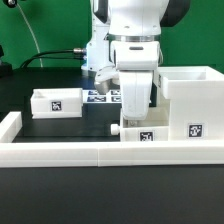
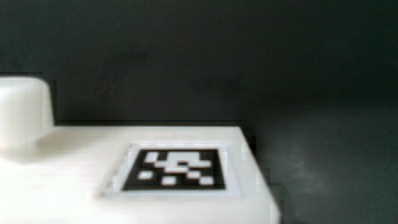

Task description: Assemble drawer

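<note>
In the exterior view the tall white housing [image 1: 188,98] stands at the right, with a tag low on its front. One small white tray [image 1: 56,102] lies at the left. The second tray [image 1: 140,130] sits just behind the border wall beside the housing, with a small knob [image 1: 113,129] on its side. My gripper [image 1: 134,103] hangs straight down onto this second tray; its fingertips are hidden. The wrist view shows that tray's white face [image 2: 71,165] and its tag [image 2: 178,168] very close, with the knob [image 2: 18,115] beside them. No fingers show there.
The long low white border wall [image 1: 90,152] runs along the front and up the exterior view's left side. The marker board [image 1: 103,97] lies behind the arm. A black cable runs across the back.
</note>
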Robot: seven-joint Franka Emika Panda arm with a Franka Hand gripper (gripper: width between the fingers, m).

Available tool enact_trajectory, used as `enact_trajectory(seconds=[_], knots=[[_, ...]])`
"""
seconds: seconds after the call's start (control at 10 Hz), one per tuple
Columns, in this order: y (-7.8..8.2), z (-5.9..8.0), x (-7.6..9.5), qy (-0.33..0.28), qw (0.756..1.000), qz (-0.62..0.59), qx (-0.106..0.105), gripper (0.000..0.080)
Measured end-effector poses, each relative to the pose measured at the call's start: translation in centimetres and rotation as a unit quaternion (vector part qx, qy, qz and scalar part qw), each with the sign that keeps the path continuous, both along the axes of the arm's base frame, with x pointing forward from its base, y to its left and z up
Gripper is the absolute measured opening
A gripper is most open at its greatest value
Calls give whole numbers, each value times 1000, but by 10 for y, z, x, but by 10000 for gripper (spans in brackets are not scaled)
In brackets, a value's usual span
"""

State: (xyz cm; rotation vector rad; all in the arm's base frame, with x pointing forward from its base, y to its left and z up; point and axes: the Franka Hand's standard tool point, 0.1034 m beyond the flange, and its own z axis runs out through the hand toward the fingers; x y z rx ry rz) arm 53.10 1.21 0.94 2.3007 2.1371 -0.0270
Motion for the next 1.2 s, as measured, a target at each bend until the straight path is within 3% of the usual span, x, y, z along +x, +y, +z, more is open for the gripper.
enact_trajectory(seconds=[0.4, 0.5, 0.6, 0.8, 0.9, 1.0, 1.2], knots=[[-1, 1, 2, 1, 1000, -5, -1, 44], [-1, 1, 2, 1, 1000, -5, -1, 132], [1, 1, 1, 1, 1000, -4, 0, 132], [5, 12, 5, -3, 1000, -6, -1, 451], [5, 19, 6, -2, 1000, -6, -3, 451], [3, 29, 7, 0, 1000, -7, -6, 600], [-10, 46, 10, -4, 1000, -6, -12, 635]])
